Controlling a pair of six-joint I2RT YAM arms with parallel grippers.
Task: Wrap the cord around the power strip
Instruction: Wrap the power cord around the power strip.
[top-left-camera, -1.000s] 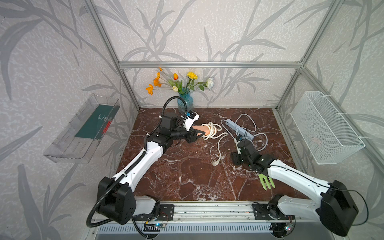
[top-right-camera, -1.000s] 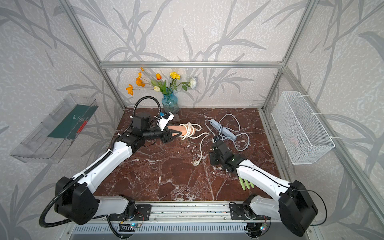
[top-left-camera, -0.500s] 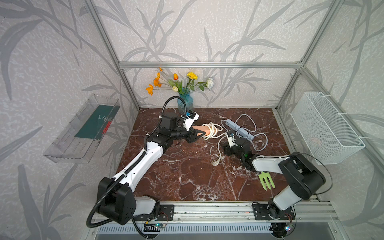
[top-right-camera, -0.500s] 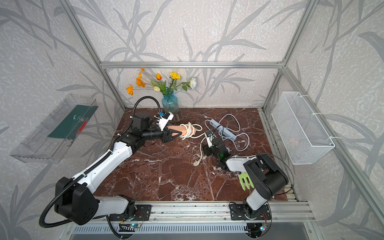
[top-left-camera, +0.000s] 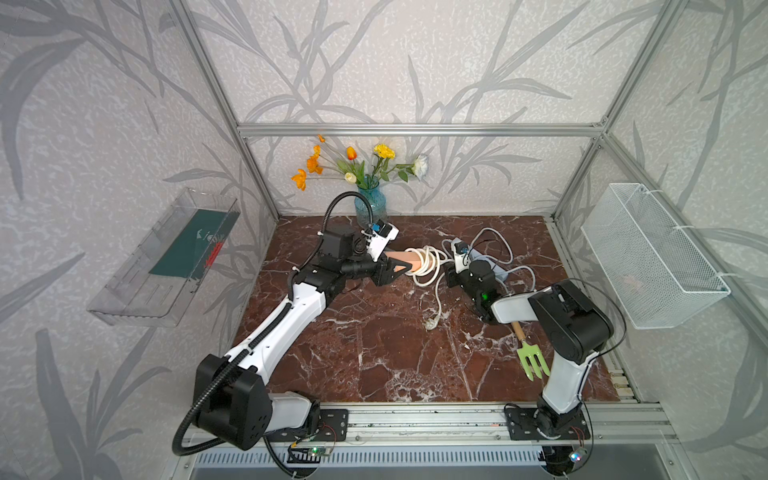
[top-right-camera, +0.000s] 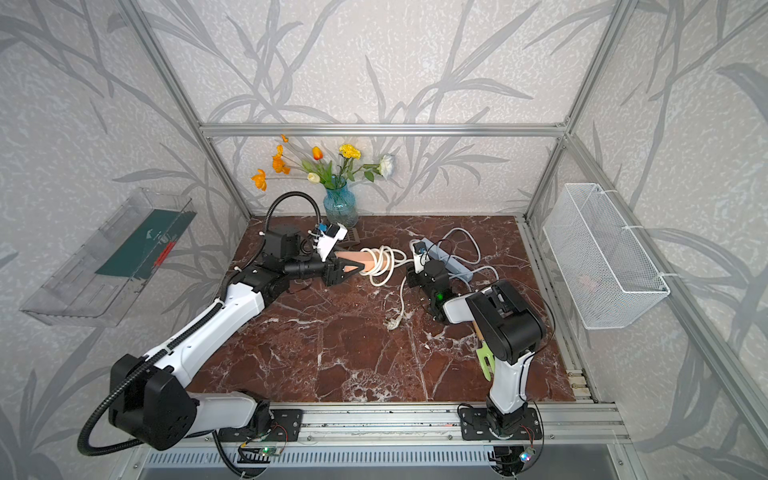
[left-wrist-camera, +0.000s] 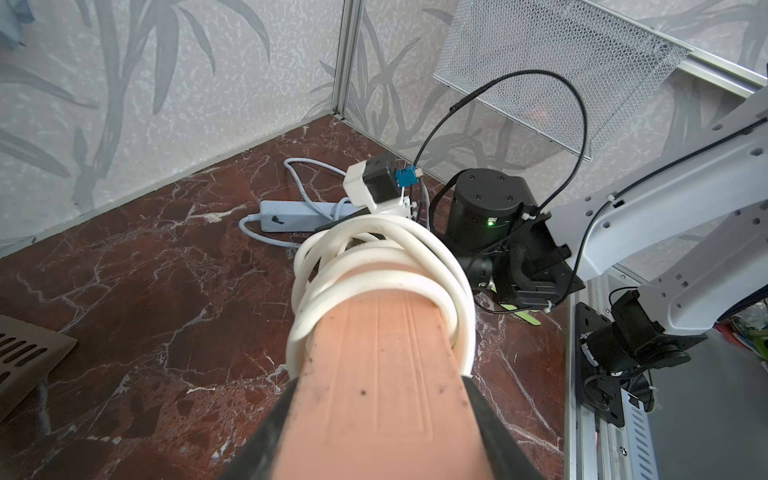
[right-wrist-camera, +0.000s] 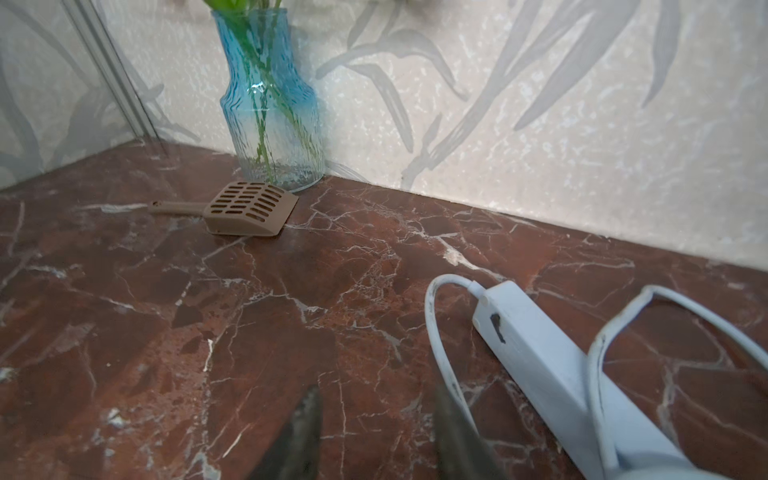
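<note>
My left gripper (top-left-camera: 390, 268) is shut on a peach power strip (top-left-camera: 401, 257), held level above the table's back middle. A thick white cord (top-left-camera: 426, 266) is coiled in several loops round the strip's far end. Its tail hangs down to a plug (top-left-camera: 430, 324) lying on the marble. The left wrist view shows the strip (left-wrist-camera: 382, 374) clamped between both fingers, with the coils (left-wrist-camera: 374, 257) beyond them. My right gripper (top-left-camera: 451, 276) sits low just right of the coils. In the right wrist view it (right-wrist-camera: 378, 432) stands open over bare marble, holding nothing.
A light-blue power strip (right-wrist-camera: 540, 357) with a thin grey cable (top-left-camera: 503, 249) lies right beside the right gripper. A blue vase (top-left-camera: 370, 205) and brown scoop (right-wrist-camera: 245, 208) are at the back. A green fork (top-left-camera: 530, 361) lies front right. A wire basket (top-left-camera: 648, 257) hangs on the right wall.
The right arm has folded up and its gripper has moved back and left, to beside the light-blue strip, with jaws narrower. The left arm and the strip have stayed still.
</note>
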